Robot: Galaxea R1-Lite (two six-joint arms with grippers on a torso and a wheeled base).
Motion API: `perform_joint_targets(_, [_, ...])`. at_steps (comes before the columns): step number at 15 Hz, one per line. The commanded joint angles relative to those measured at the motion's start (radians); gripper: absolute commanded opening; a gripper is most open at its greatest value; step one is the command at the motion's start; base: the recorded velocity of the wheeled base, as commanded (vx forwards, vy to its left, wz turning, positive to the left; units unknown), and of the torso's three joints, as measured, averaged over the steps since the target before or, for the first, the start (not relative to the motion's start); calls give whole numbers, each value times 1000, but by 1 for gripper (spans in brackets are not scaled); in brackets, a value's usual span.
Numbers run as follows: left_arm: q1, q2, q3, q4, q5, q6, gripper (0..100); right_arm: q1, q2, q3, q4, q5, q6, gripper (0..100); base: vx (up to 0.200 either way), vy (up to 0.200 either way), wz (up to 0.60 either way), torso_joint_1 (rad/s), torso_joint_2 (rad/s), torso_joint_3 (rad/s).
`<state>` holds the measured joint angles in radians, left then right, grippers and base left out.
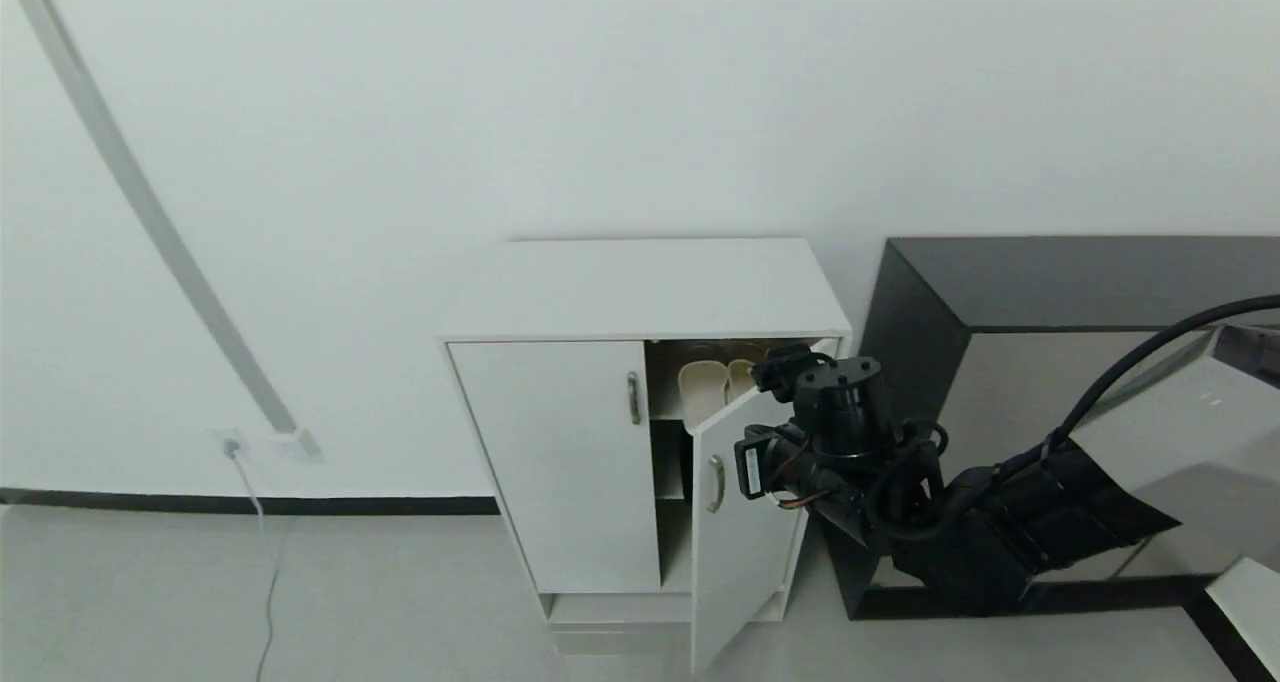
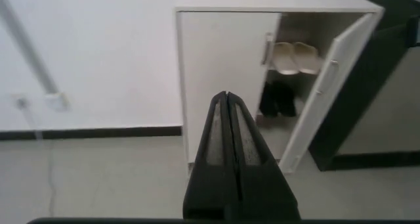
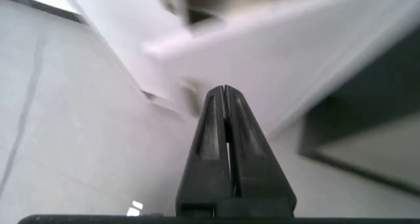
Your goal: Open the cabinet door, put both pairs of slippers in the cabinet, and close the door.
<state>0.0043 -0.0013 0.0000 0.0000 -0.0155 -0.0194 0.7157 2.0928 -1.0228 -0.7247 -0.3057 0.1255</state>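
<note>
Where grey floor meets white wall, cabinet, door ajar

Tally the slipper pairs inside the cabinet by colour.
Cream pair: 1
Black pair: 1
Total: 2 pairs

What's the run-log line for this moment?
cabinet: right door ajar, left door shut | beige slippers: inside, upper | dark slippers: inside, lower | left end effector: shut | right end effector: shut, by right door
</note>
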Motion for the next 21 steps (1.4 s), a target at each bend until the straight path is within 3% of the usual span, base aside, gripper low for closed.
perform_joint_targets(1, [0, 1, 0, 0, 0, -1, 0, -1, -5, 26, -12, -3, -3, 0, 0, 0, 0, 0, 0, 0])
perform_joint_targets(8, [-1, 1, 0, 0, 0, 2, 0, -24, -119, 224, -56, -1, -1, 0, 0, 0, 0, 0, 0, 0])
perform_joint_targets(12, [0, 1, 0, 0, -1, 2, 0, -24, -129, 362, -148, 0, -1, 0, 200, 0, 0, 2, 2, 0])
perform_joint_targets(21, [0, 1, 0, 0, -1, 2, 0, -33, -34, 291, -163, 10, 2, 0, 0, 0, 0, 0, 0, 0])
